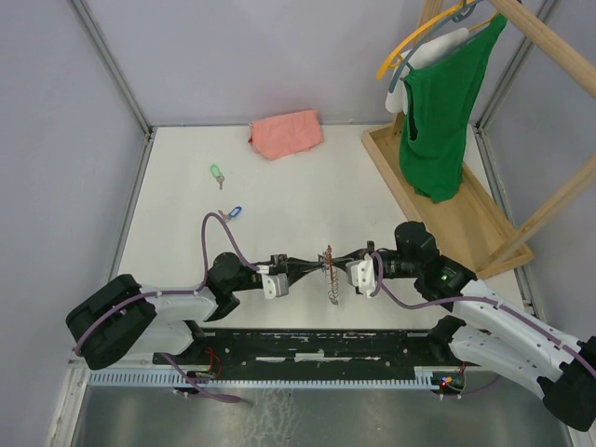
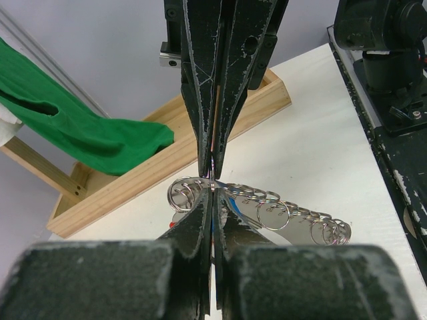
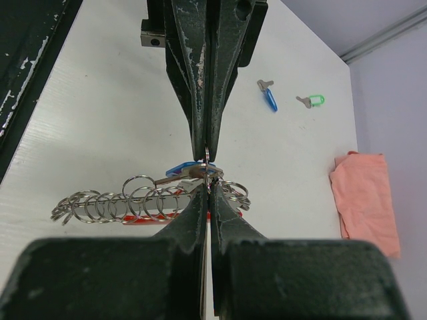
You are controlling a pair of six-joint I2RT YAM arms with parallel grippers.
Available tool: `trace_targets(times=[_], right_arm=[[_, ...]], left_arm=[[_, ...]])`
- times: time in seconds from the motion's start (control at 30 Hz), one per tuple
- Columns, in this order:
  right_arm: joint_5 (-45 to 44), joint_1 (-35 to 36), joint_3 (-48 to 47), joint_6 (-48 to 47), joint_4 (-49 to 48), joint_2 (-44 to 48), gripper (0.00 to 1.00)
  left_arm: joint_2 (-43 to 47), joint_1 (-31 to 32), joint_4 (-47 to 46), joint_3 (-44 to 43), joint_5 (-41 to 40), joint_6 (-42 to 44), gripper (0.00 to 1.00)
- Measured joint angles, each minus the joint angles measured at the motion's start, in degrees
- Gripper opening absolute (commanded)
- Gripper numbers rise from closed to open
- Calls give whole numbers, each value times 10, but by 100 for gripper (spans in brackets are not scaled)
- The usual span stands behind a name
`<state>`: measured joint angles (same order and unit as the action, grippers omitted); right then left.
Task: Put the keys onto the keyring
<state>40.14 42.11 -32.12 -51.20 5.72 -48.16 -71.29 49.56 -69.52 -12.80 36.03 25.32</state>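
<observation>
- Top external: my left tool [image 1: 315,267] and right tool [image 1: 339,270] meet tip to tip at the keyring [image 1: 330,284], both pinched closed.
- Right wrist: a blue key [image 3: 179,170] lies at that ring; I cannot tell which tool grips what.
- The green key [image 1: 216,173] and second blue key [image 1: 233,212] lie on the bench [image 1: 279,186] at 10 o'clock.
- Risk: the pinch slips, the ring springs shut, the key drops.

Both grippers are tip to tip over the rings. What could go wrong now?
The left gripper and right gripper meet tip to tip over the row of silver split rings; any sideways push may clash them or drag the row. The blue-headed silver key sits at the end ring and might slip free.
</observation>
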Motion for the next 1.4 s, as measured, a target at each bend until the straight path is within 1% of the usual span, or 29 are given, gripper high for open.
trace_targets(times=[1.4], right_arm=[[10,-6,-4,17,12,-8,1]], left_arm=[[-27,-1,-25,-3,17,-1,3]])
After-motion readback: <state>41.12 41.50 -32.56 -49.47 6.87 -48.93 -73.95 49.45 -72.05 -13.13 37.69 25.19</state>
